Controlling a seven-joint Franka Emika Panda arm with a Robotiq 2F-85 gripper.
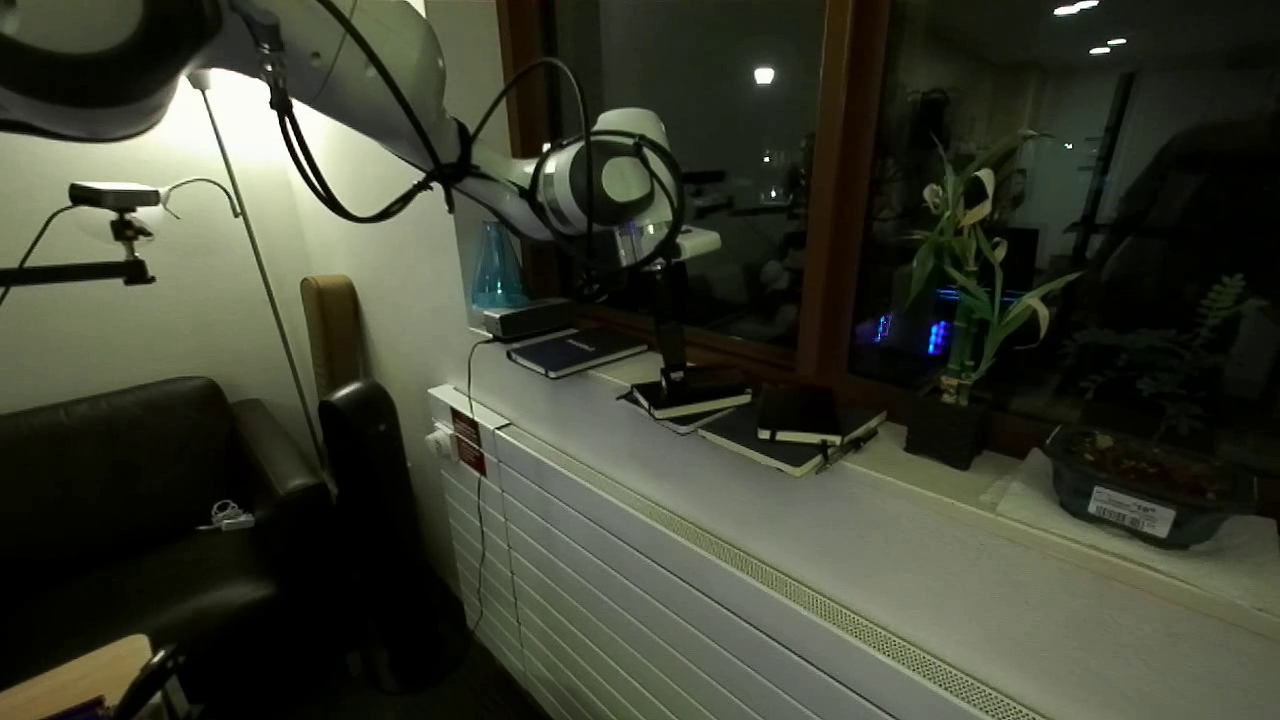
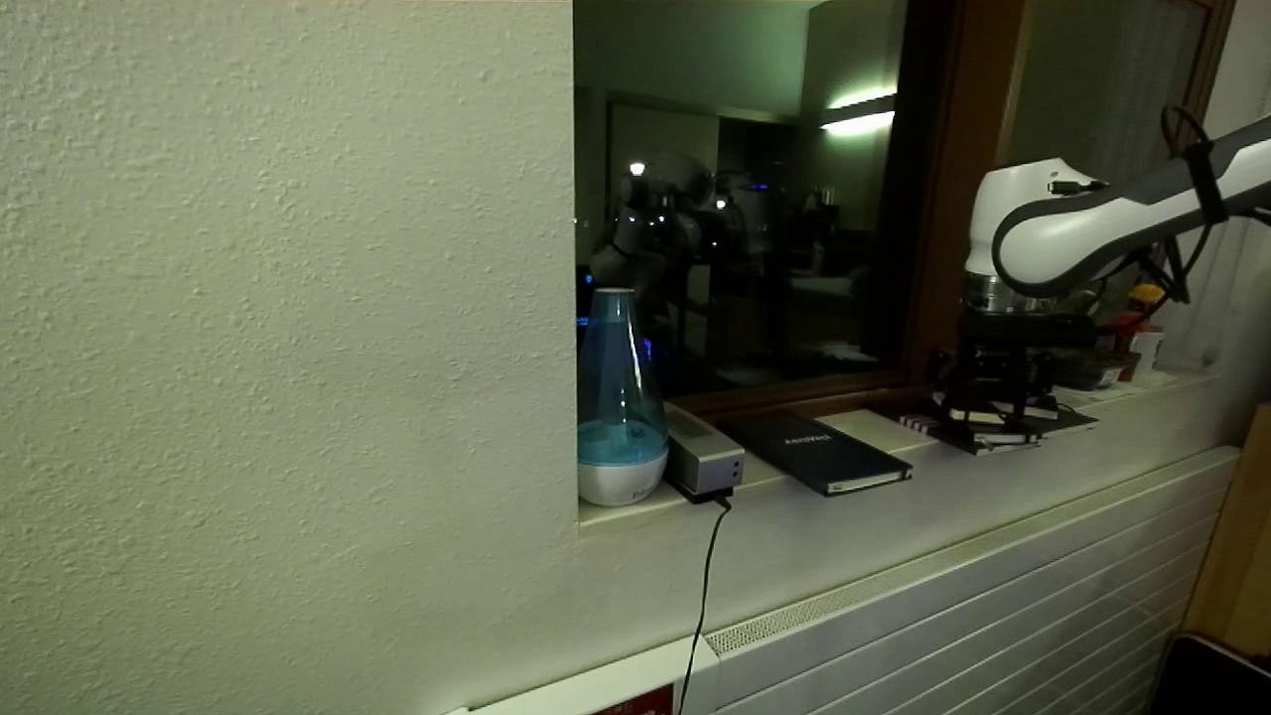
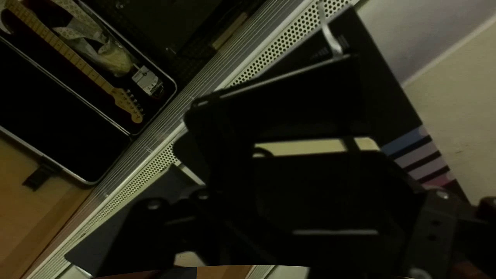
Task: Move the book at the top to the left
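A small black book with cream page edges (image 3: 317, 147) is at the top of a pile on the sill. It seems to overlap another small black book (image 3: 286, 104). Both rest on a larger black book with coloured stripes (image 3: 391, 104). My gripper (image 3: 316, 174) is down at the pile, its dark fingers wide apart with the top book between them. Whether they touch it is too dark to tell. In the exterior views the gripper (image 1: 675, 375) (image 2: 998, 402) stands upright over the pile and partly hides it.
A dark blue book (image 1: 577, 350) lies toward the wall, with a grey box (image 2: 703, 452) and a blue humidifier (image 2: 621, 437) beyond. Another small black book (image 1: 798, 412) lies on a larger one. Plants (image 1: 960, 330) stand farther along. The window is close behind.
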